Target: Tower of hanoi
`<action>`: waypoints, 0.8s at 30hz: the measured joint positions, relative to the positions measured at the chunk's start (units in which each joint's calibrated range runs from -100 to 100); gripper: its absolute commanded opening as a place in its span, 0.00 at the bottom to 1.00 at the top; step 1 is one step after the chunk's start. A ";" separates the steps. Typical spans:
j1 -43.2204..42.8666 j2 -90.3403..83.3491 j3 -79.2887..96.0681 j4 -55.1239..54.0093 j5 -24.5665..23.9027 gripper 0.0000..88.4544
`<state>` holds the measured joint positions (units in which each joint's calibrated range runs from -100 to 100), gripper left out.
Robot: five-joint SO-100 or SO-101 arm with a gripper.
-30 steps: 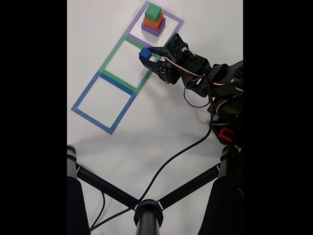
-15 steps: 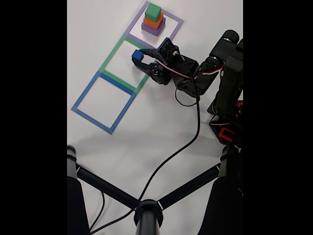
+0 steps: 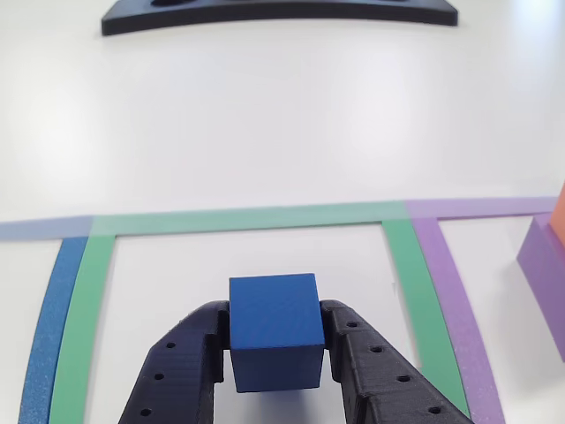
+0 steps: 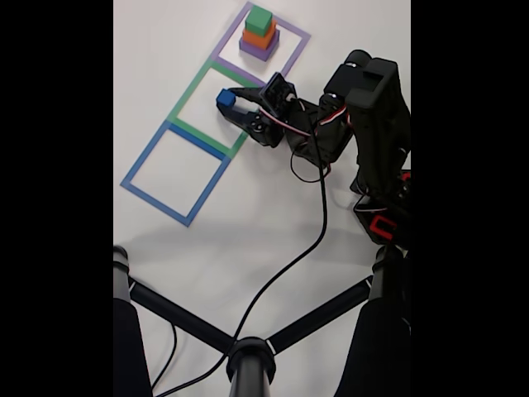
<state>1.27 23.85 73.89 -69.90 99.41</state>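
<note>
Three blocks, purple (image 4: 259,50), salmon-orange (image 4: 259,35) and green (image 4: 259,18), sit stacked in the purple tape outline (image 4: 291,55), so only the blue cube (image 3: 274,330) and the green block are free to shift. The gripper (image 3: 275,340) has its jaws clenched on the cube's sides over the green tape outline (image 3: 243,219), probably just above the counter (image 3: 282,115). A second ago the cube hung nearer the purple outline; it has since travelled inward over the green one.

The small blue cube (image 3: 274,330) sits upright, pinched between the claw (image 3: 275,353) fingers over the green tape square. The green block (image 4: 259,19) tops the salmon-orange block (image 4: 259,35) on the purple block (image 4: 258,50).
</note>
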 measured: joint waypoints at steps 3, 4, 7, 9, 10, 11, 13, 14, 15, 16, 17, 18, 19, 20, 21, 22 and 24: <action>-0.33 1.18 -0.61 -0.80 0.00 0.07; -0.33 1.60 -0.61 -0.96 0.00 0.07; -0.25 2.53 -0.61 -1.69 0.00 0.08; -0.25 2.95 -0.70 -1.69 0.00 0.10; -0.25 3.04 -0.78 -1.69 0.00 0.10; -0.25 3.04 -0.78 -1.69 0.00 0.11; -0.25 3.63 -0.87 -1.69 0.00 0.13; -0.25 3.88 -0.87 -1.69 0.00 0.14; -0.25 3.97 -0.87 -1.69 0.00 0.15; -0.25 3.97 -0.87 -1.69 0.00 0.15; -0.25 3.97 -0.96 -1.69 0.00 0.16; -0.25 3.97 -1.04 -1.69 0.00 0.17; -0.25 3.97 -1.22 -1.69 0.00 0.18; -0.25 3.97 -1.31 -1.69 0.00 0.19; -0.25 3.97 -1.39 -1.69 0.00 0.20; -0.25 3.97 -1.39 -1.69 0.00 0.21; -0.25 3.97 -1.22 -1.69 0.00 0.22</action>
<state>1.02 27.82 72.67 -71.59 99.41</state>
